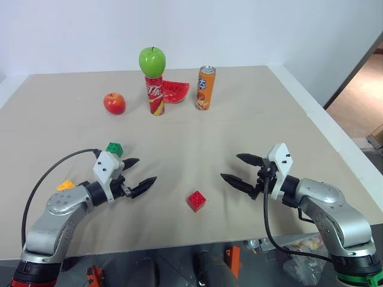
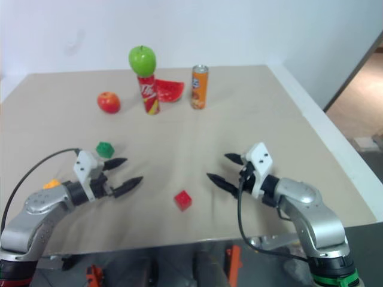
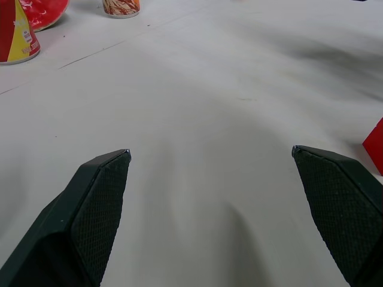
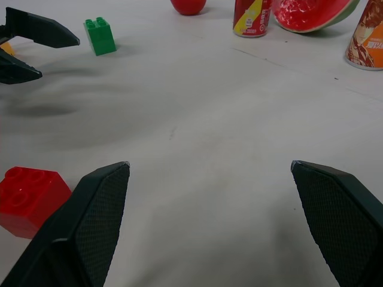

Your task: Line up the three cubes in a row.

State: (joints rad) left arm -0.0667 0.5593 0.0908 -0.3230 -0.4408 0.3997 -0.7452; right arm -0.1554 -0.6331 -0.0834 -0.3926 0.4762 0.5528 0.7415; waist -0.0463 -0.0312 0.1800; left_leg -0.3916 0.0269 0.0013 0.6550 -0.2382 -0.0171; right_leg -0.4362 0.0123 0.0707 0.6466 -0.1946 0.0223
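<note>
red cube sits between both wide-open, empty grippers, left gripper and right gripper. green cube lies just behind the left one, the yellow-orange cube half hidden beside its arm; a careless sweep could knock either away.

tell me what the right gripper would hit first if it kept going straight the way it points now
Probably bare table. The right gripper aims wide of the red cube and the green cube, with open jaws; depth is uncertain.

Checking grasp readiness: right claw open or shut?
Open: right claw has black fingertips spread wide, nothing between them.
</note>
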